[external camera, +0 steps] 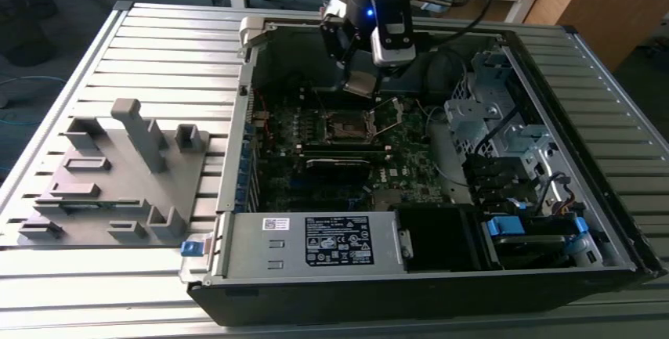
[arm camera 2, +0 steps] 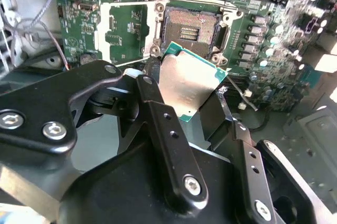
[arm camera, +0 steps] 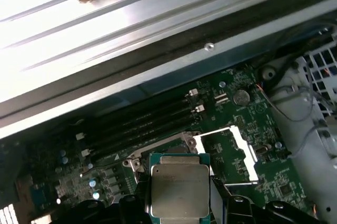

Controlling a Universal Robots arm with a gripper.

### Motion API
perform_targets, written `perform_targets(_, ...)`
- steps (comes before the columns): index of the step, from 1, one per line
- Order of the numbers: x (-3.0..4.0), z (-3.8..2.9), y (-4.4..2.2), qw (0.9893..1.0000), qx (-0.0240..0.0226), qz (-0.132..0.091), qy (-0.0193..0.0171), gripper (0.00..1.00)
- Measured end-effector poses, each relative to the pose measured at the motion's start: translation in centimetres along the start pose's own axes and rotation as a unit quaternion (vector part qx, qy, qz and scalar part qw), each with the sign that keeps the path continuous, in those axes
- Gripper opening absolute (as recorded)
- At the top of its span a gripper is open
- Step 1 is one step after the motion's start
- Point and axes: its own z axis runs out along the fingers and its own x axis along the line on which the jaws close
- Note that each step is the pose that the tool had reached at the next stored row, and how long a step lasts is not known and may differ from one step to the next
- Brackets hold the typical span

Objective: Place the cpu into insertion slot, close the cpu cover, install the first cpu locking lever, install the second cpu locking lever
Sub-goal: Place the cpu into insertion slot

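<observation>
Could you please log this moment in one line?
gripper: shut on cpu | cpu: not in insertion slot | cpu cover: open

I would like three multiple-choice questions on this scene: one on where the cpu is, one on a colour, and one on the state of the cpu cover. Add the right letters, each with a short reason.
1. Where is the cpu with regard to the insertion slot?
A. seated in it
B. held in the air by the tool, apart from it
C. lying on the grey plate outside the case

2. What colour is the motherboard?
A. green
B. red
C. white

3. In what state is the cpu cover?
A. shut over the empty slot
B. shut over the cpu
C. open, swung to the slot's side

Answers:
1 B: the fingers grip the chip and the slot's dark centre lies bare.
2 A: the board around the slot is green.
3 C: the silver frame lies beside the slot, with the board showing through its cut-out.
</observation>
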Motion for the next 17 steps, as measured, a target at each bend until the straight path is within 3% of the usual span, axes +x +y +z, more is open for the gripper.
perform_targets(3,0.00,0.06,-0.01,0.9996,-0.0004,0.027,-0.0025,0.54)
perform_targets(6,0.00,0.12,-0.01,0.9985,-0.0010,0.054,-0.0051,0.54)
perform_targets(9,0.00,0.19,-0.02,0.9967,-0.0015,0.081,-0.0076,0.54)
perform_targets(13,0.00,0.25,-0.03,0.9931,-0.0021,0.116,-0.0109,0.54)
perform_targets(17,0.00,0.25,-0.03,0.9927,-0.0022,0.120,-0.0113,0.54)
